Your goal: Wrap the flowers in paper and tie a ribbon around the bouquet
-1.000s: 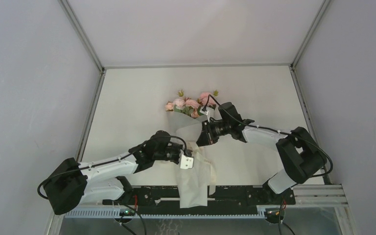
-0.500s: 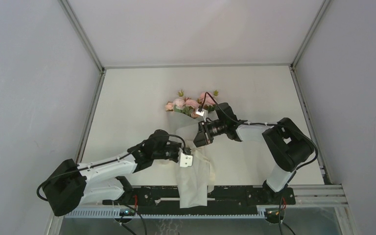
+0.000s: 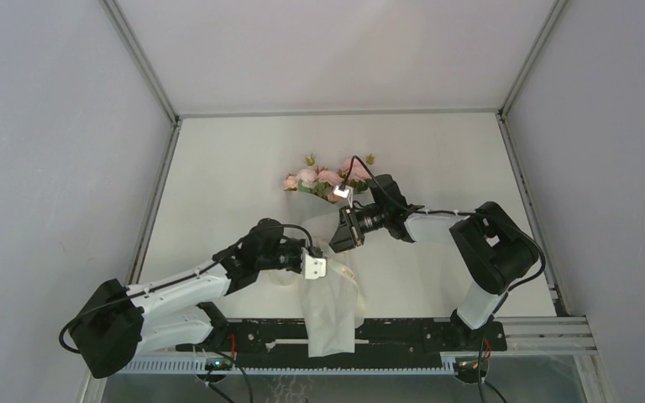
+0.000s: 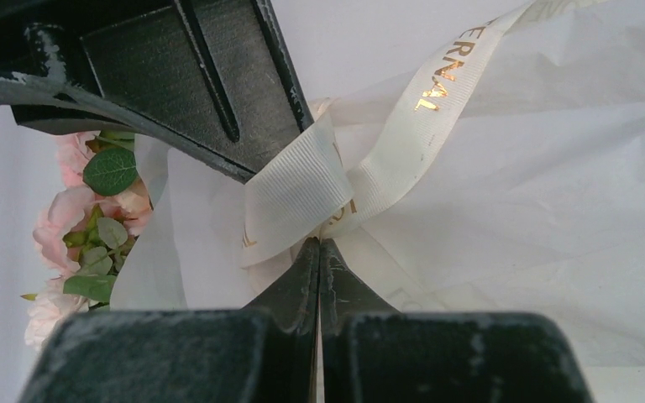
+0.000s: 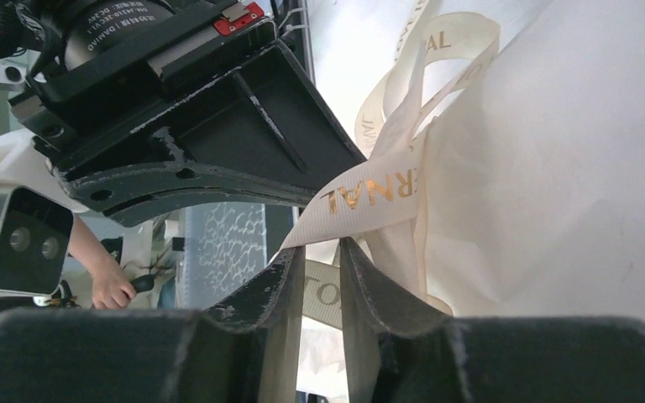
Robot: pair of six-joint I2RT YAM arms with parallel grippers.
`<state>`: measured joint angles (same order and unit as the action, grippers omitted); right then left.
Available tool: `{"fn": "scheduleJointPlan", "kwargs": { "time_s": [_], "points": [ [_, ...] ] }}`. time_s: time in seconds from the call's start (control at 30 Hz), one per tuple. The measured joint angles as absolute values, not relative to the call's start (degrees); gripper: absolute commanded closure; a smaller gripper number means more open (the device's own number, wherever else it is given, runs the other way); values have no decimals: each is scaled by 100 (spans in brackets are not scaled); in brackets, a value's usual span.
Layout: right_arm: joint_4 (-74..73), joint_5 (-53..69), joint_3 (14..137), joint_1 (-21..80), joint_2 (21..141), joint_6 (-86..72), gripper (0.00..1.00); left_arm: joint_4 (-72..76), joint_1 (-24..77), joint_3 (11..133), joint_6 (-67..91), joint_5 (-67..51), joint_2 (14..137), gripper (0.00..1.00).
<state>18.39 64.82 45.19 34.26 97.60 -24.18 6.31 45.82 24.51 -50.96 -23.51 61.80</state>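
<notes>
The bouquet (image 3: 332,309) lies in the middle of the bench (image 3: 227,168). Its pink flowers (image 3: 326,178) are at the top, and the white paper (image 4: 537,185) runs down to the bottom edge. The cream ribbon (image 4: 290,193) crosses over the paper in the middle of the left wrist view. The left hand (image 4: 319,248) is pinched tight on the ribbon, right at the crossing. The right hand (image 5: 322,248) has a narrow gap between its fingers, and the ribbon sits just above its tips.
</notes>
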Motion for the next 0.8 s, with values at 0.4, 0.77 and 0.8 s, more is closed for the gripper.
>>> {"fn": "scheduleJointPlan", "kwargs": {
  "time_s": [0.4, 0.77, 0.8],
  "points": [
    [1319, 5833, 4528, 3511, 9651, -2150, 65, 893, 4554, 2451, -4845, -2451, 6184, 100],
    [1129, 5605, 4530, 3575, 9537, -2093, 99, 908, 4556, 2451, -4818, -2460, 6189, 85],
    [1098, 5583, 4530, 3573, 9507, -2091, 99, 856, 4556, 2451, -4818, -2458, 6169, 74]
  ]
}}
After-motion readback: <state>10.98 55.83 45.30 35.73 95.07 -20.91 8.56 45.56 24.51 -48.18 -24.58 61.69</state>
